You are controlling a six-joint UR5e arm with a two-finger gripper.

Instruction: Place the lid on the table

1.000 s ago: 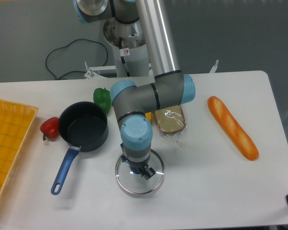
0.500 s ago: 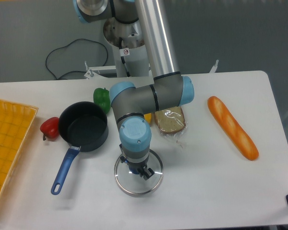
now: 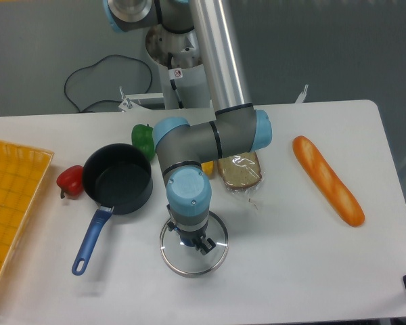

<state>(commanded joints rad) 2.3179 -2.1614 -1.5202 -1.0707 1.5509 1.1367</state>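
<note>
The gripper (image 3: 197,242) is clamped on the knob of the lid (image 3: 193,248), near the table's (image 3: 291,257) front edge (the saucepan (image 3: 118,180) close left, bare tabletop right).

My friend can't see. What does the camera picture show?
A robot arm's gripper is down on a glass lid at the front of a white table. Behind are an empty saucepan, two peppers, bread and a baguette.

Around the lid (image 3: 193,249), bare table (image 3: 291,271) lies from three through nine o'clock (saucepan (image 3: 117,179) crowds ten, wrapped bread (image 3: 239,170) one).
</note>
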